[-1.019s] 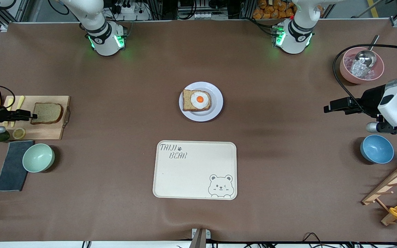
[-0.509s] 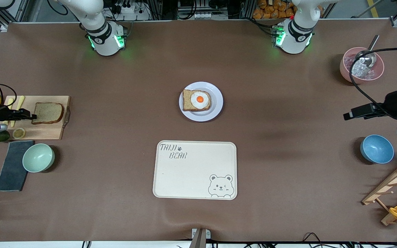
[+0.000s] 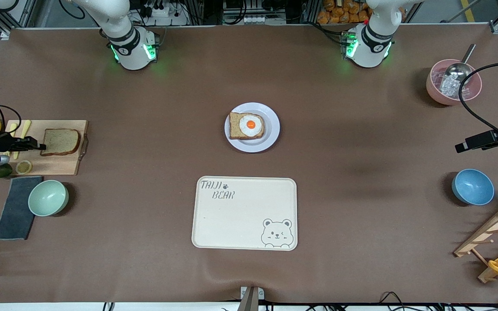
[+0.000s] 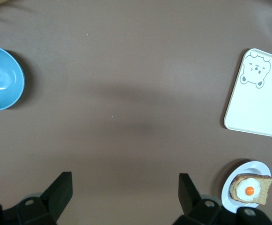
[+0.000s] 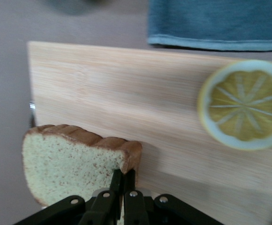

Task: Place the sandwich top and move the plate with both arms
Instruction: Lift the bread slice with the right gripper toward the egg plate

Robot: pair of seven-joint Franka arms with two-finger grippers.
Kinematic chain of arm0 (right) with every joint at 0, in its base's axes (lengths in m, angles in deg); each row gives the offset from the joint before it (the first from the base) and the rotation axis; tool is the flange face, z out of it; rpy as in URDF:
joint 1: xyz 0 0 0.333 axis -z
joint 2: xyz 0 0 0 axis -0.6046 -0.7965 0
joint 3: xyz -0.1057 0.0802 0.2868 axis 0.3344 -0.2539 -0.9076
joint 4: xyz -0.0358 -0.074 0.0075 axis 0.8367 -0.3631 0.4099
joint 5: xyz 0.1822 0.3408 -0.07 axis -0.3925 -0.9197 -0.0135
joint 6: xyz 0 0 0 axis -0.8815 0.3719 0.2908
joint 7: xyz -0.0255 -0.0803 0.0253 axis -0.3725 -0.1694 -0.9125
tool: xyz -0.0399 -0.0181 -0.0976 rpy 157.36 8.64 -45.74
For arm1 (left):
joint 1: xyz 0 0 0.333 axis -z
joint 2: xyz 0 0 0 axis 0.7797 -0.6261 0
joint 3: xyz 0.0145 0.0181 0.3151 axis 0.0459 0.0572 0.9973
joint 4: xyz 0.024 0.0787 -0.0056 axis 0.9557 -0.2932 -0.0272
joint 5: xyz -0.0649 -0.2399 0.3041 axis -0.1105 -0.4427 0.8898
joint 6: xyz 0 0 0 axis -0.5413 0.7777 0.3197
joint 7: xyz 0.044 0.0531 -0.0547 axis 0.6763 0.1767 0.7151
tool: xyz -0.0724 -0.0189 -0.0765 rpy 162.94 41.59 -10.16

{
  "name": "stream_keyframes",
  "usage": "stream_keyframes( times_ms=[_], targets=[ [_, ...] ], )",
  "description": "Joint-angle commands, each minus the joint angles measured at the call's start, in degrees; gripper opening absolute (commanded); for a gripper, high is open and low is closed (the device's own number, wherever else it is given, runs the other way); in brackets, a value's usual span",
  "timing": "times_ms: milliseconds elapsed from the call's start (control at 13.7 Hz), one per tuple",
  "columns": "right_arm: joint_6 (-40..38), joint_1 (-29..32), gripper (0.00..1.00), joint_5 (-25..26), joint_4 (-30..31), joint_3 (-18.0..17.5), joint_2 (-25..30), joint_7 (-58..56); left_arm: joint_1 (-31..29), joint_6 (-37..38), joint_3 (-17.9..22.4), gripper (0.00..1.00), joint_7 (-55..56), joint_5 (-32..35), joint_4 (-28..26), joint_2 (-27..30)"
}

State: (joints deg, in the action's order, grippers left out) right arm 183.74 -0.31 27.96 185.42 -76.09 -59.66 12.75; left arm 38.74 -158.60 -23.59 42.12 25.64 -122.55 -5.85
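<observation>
The sandwich top (image 3: pixel 61 141), a plain brown bread slice, lies on a wooden cutting board (image 3: pixel 67 166) at the right arm's end of the table. My right gripper (image 3: pixel 41 147) is shut on its crust edge; the right wrist view shows the fingers (image 5: pixel 123 176) pinching the slice (image 5: pixel 70 161). The pale plate (image 3: pixel 272 137) sits mid-table and bears a bread slice with a fried egg (image 3: pixel 247 125). My left gripper (image 3: pixel 460 148) is open and empty, over bare table near a blue bowl (image 3: pixel 472 186). Its wrist view shows the gripper (image 4: pixel 125 187) and the plate (image 4: pixel 227 196).
A cream bear-printed tray (image 3: pixel 244 214) lies nearer the camera than the plate. A lemon slice (image 5: pixel 242 104), a green bowl (image 3: pixel 48 197) and a dark towel (image 3: pixel 15 207) sit by the board. A pink bowl with a scoop (image 3: pixel 453 82) and a wooden rack (image 3: pixel 497 235) stand at the left arm's end.
My left arm has drawn back toward its own end of the table, away from the middle. My right gripper and the bread slice have barely shifted.
</observation>
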Motion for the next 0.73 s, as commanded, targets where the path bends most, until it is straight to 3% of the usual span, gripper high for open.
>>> stream_keyframes(
  times_ms=[0, 437, 655],
  targets=[
    [-5.0, -1.03, 0.0, -3.45, -0.92, -1.04, 0.55, 0.31, 0.02, -3.13, -0.28, 1.0, 0.22, 1.1, -0.67, -0.04],
    [-16.5, -7.96, 0.0, -10.38, -3.73, -1.4, 1.17, 8.65, -0.42, -2.87, -0.54, 1.0, 2.32, -5.65, -0.75, -0.93],
    [-23.45, -12.88, 0.0, -14.52, -5.05, -1.4, 1.69, 12.44, 4.31, -4.1, -1.51, 1.0, 3.21, -9.18, -0.32, -2.86]
  ],
)
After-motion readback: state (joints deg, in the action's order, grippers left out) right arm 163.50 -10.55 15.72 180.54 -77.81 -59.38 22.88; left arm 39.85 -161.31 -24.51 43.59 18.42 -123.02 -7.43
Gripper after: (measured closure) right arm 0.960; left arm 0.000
